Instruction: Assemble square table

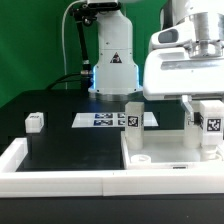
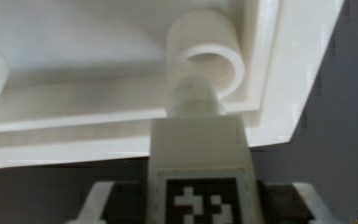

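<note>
The square table's white slab (image 1: 165, 158) lies at the exterior view's right, by the front rim. One tagged white leg (image 1: 132, 115) stands upright at its far corner on the exterior view's left. My gripper (image 1: 209, 118) hangs over the slab's right side, shut on a second tagged leg (image 1: 211, 126) held upright. In the wrist view this leg (image 2: 204, 150) sits between my two fingers (image 2: 108, 200), and its round tip is against a corner of the slab (image 2: 87, 120). I cannot tell whether the tip is seated in a hole. Another small leg block (image 1: 36, 121) lies alone at the exterior view's left.
The marker board (image 1: 100, 120) lies flat in the middle of the black surface, in front of the robot's base (image 1: 112, 70). A long white rim (image 1: 50, 180) borders the front and left edges. A green backdrop stands behind.
</note>
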### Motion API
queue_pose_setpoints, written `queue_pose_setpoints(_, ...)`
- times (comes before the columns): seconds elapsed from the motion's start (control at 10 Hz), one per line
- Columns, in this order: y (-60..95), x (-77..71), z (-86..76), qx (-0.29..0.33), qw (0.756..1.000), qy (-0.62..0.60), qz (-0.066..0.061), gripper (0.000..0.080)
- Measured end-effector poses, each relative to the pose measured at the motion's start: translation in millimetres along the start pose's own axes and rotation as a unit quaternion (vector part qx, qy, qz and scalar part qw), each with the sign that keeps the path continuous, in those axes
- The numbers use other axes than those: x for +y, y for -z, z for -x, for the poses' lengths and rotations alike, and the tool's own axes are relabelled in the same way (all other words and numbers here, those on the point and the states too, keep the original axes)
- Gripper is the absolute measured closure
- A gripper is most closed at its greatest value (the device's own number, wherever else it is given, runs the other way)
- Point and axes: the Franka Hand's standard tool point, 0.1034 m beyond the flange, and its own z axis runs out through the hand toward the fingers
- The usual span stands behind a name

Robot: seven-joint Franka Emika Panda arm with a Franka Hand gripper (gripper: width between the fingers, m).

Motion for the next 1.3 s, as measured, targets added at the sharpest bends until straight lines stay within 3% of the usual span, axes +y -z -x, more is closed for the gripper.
queue_pose_setpoints(0.4,1.8,-3.8,6.7,-0.004,1.000,0.004,-0.001,0.0509)
queue_pose_setpoints(1.3,-14.1,-1.8,17.8,-0.008,1.000,0.011,0.006,0.0509)
